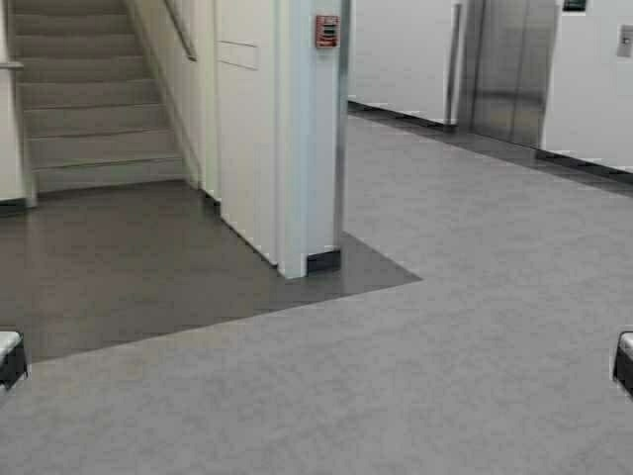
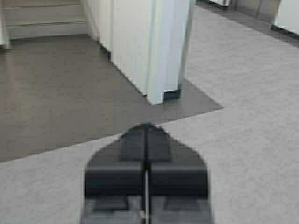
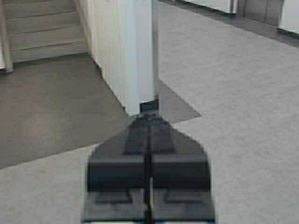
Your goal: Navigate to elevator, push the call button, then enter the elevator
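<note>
- The elevator point(image 1: 509, 67) stands far right in the high view, its brushed steel doors shut, set in a steel frame between white wall panels.
- A grey plate point(image 1: 625, 41) sits on the white wall just right of the elevator, at the picture's edge; it is too small to tell whether this is the call button.
- A small dark sign point(image 1: 575, 5) hangs above the wall to the right of the doors.
- A white pillar point(image 1: 309, 139) rises in the middle distance, left of the elevator and well apart from it, with a red fire alarm point(image 1: 326, 31) high on its face and a dark base strip at the floor.
- Stairs point(image 1: 89, 94) climb at far left, beside the white wall that runs back from the pillar.
- The floor point(image 1: 445, 346) is light grey near and to the right; a darker grey patch lies around the pillar's foot and before the stairs.
- The left claw point(image 2: 146, 133) is held low over the light floor, its two fingers pressed together with only a thin seam between them, gripping nothing.
- The right claw point(image 3: 148, 121) is likewise closed tight on nothing, its tip pointing toward the pillar's base.
- In the high view only a dark corner of each arm shows, at the near left and near right edges.
</note>
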{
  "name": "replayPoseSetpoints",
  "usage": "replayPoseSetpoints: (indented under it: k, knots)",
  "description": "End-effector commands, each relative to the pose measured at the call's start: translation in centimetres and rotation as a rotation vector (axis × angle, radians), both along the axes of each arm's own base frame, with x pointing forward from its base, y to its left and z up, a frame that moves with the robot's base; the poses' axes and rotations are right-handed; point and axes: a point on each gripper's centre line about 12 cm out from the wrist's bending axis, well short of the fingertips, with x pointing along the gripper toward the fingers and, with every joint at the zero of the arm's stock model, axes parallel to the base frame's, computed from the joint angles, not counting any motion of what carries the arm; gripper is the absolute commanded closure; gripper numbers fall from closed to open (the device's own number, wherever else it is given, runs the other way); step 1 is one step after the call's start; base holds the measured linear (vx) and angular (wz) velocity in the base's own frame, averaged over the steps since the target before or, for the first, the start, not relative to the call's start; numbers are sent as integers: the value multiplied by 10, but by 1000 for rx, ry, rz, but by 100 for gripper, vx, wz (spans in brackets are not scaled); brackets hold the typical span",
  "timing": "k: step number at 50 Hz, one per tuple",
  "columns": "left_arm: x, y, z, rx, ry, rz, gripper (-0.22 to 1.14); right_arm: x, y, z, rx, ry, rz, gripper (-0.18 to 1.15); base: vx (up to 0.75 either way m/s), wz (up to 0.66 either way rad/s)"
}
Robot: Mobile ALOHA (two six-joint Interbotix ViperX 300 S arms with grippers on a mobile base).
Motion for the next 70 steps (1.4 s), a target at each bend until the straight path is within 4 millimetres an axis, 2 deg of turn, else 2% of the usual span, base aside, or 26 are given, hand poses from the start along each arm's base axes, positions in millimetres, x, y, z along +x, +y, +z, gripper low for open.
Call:
replayPoseSetpoints:
  k: [1,15,21,41,48,61,70]
  knots:
    - [1,0,12,-20,-43,-3,89,1,0,13,5,-41,-1,92,73,-22]
    - [3,-1,5,-21,-18,-4,89,2,0,6,11,-18,-1,92,77,-34]
    - [3,-1,11,-25,-38,-5,89,2,0,8,16,-22,0,92,77,-23]
    - [0,-1,11,-17,-44,-7,89,6,0,4,22,-3,0,92,77,-22]
    - [-1,-1,13,-15,-54,-6,89,9,0,10,45,-17,1,92,76,-27]
    - [-3,-1,7,-9,-41,-7,89,8,0,7,54,-9,2,92,78,-30]
    - [0,-1,12,-10,-63,-9,89,9,0,10,51,-17,2,92,77,-10]
